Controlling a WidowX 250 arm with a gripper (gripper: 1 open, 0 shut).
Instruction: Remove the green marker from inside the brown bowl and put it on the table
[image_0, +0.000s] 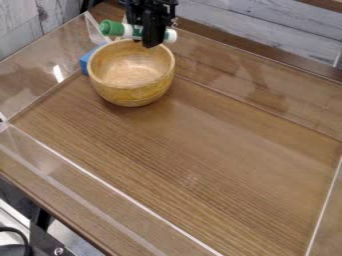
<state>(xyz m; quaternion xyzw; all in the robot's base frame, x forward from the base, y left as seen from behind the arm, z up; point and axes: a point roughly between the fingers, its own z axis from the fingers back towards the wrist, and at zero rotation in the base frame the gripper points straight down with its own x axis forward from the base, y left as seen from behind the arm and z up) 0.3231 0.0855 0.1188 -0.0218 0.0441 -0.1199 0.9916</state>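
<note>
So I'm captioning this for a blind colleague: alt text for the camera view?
A black tool shut on a green marker holds it above the far rim of an empty brown bowl, which sits at the far left of a wood-grain table.

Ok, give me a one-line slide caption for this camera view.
Gripper holds the green marker above the brown bowl's far rim, over the table.

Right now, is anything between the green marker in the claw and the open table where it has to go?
The claw holds the green marker above the far rim of the brown bowl. Only the bowl sits beneath; the table to its right and front shows nothing in the way.
</note>
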